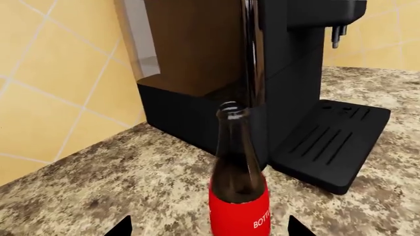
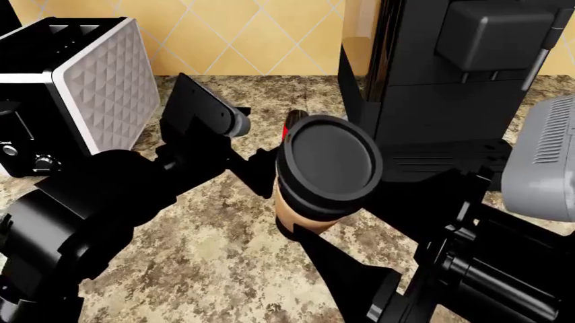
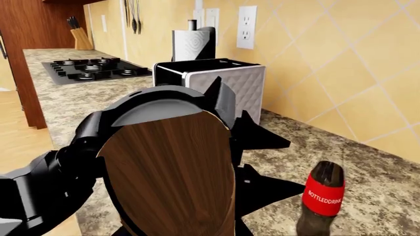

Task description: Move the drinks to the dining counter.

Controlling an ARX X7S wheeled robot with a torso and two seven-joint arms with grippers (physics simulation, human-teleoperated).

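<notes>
Right gripper [image 2: 301, 235] clamps cup [image 2: 319, 182] – left gripper [image 1: 210, 227] spread wide around cola bottle [image 1: 237, 196]

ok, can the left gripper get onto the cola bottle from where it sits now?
Probably yes. In the left wrist view the cola bottle stands upright between the left gripper fingertips, with bare counter around it. The coffee machine stands close behind, limiting overshoot.

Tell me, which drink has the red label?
The cola bottle. It is dark glass with a red label in white letters. The cork cup has a black lid and no label.
</notes>
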